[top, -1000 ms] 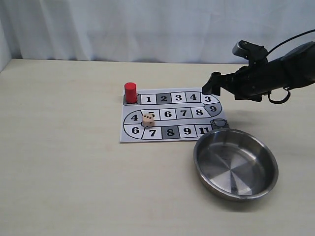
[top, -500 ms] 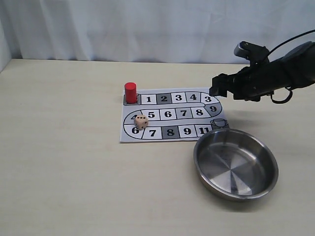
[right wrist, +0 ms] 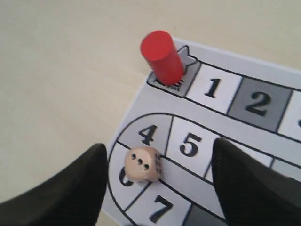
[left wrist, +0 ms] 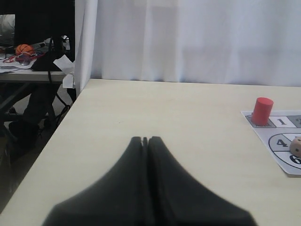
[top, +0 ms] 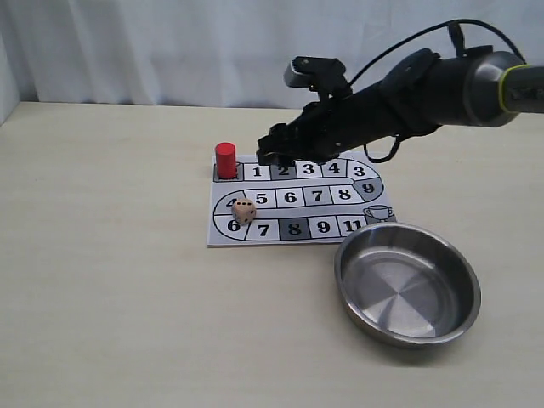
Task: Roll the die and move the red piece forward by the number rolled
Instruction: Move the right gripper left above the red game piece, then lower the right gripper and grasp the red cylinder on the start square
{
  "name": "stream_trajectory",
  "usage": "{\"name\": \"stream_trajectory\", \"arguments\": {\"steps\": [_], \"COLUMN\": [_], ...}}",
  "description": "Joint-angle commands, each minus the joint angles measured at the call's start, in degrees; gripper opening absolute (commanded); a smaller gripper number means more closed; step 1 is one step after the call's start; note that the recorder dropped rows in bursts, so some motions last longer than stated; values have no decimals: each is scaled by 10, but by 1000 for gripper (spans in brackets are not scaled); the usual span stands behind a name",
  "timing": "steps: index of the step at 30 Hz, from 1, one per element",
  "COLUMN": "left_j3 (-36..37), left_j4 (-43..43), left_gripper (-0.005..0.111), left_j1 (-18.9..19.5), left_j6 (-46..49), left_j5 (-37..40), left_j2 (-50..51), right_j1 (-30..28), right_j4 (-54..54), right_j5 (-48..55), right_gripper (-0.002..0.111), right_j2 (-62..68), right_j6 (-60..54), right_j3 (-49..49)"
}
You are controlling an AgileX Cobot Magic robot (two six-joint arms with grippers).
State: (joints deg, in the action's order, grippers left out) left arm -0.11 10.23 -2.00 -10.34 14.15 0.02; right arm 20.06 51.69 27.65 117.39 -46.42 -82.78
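We judged the step in hand to be picking up the red piece (top: 225,160), since the die (top: 244,212) lay on the board (top: 290,196) where squares 4, 5 and 6 meet, with three pips on its top face. The right claw (top: 274,155) hung above squares 1 and 2 with its fingers spread wide and nothing between them. To do this well, we thought the claw should come down with one finger on each side of the cylinder, close at about mid-height, lift it straight up and set it upright on square 3, keeping clear of the die. The red piece stood upright on the start square just beside square 1: a plain, smooth, solid red cylinder, taller than the die. The left claw (left wrist: 146,140) was closed and empty over the bare tabletop (top: 110,255), well apart from the board.
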Motion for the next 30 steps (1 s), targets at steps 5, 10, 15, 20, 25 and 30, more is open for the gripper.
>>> {"name": "stream_trajectory", "arguments": {"steps": [5, 10, 15, 20, 25, 30], "left_j3": [1, 1, 1, 1, 1, 1], "left_j4": [-2, -2, -2, -2, -2, -2], "left_gripper": [0, 0, 0, 0, 0, 0], "left_j1": [0, 0, 0, 0, 0, 0], "left_j6": [-2, -2, -2, -2, -2, -2], "left_j5": [-8, -8, -8, -8, -8, -8], "left_j2": [0, 0, 0, 0, 0, 0], "right_j1": [61, 61, 61, 61, 61, 61], "right_j4": [-35, -35, -29, -19, -10, -10], "right_j5": [-62, -108, -188, -195, -188, -120], "right_gripper": [61, 61, 61, 61, 61, 61], "right_j2": [40, 94, 134, 156, 163, 178], "right_j6": [8, 8, 8, 8, 8, 18], "right_j3": [-91, -145, -152, -152, -152, -184]}}
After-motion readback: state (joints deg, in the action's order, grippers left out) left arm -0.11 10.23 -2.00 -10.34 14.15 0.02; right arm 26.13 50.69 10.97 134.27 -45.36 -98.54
